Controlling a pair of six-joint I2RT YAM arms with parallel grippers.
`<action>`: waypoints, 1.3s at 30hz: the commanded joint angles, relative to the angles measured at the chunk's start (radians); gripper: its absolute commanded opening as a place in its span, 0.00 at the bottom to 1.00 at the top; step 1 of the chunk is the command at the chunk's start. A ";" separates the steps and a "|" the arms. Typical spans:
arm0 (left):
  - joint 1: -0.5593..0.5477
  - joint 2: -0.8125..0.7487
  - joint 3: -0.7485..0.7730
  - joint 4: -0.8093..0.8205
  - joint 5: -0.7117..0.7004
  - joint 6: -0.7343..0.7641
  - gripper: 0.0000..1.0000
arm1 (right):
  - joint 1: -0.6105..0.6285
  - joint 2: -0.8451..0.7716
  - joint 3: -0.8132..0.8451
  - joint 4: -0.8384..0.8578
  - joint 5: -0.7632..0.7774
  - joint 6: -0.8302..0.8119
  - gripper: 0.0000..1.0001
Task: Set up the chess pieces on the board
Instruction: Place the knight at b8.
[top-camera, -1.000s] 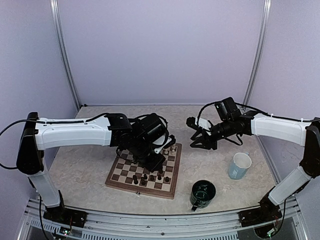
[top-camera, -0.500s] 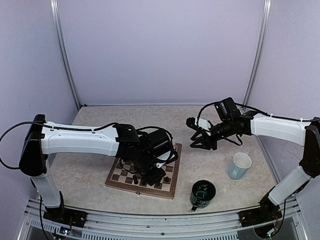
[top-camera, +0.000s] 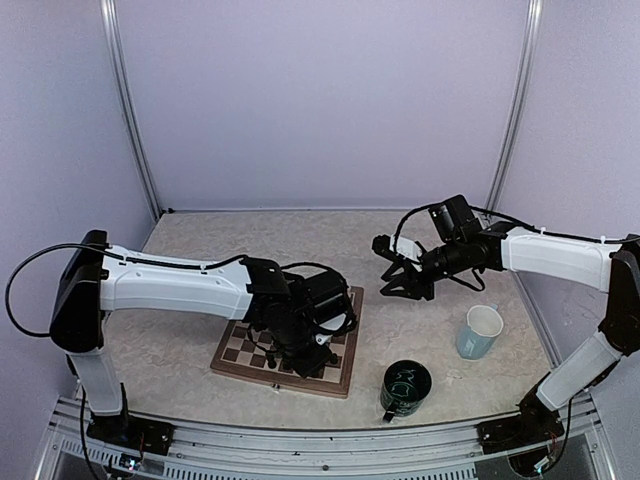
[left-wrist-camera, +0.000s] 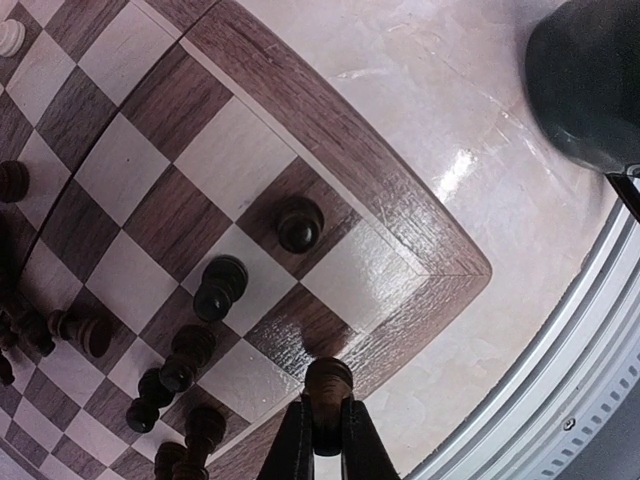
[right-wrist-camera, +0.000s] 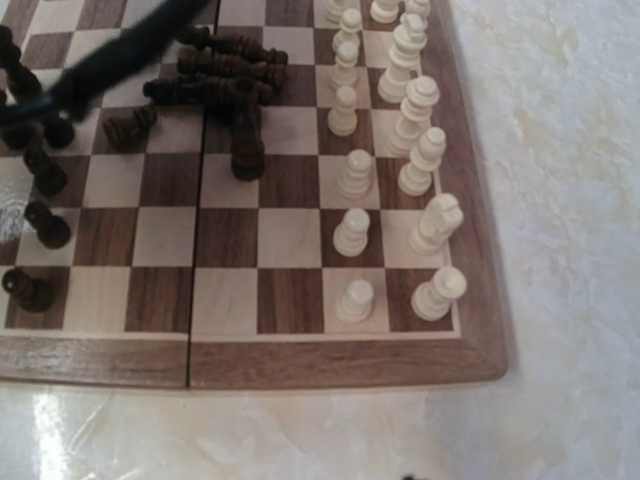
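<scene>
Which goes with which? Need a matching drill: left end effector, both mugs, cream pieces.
Things:
1. left end effector
2. pale mug
3. dark mug
4. cream pieces

States or places:
A. standing in two rows along one edge of the board
B. shut on a dark piece
C. farthest right, well apart from the board
D. just off the board's near right corner

Pairs: 1-B, 2-C, 3-D, 4-A
</scene>
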 joint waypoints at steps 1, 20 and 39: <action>-0.006 0.025 0.000 0.022 -0.028 0.020 0.06 | -0.005 0.001 -0.008 0.005 0.003 -0.010 0.35; -0.002 0.055 0.027 0.029 -0.061 0.035 0.09 | -0.005 0.007 -0.009 0.002 -0.001 -0.011 0.35; -0.001 0.048 0.046 0.017 -0.068 0.030 0.29 | -0.005 0.020 -0.007 -0.005 -0.004 -0.014 0.35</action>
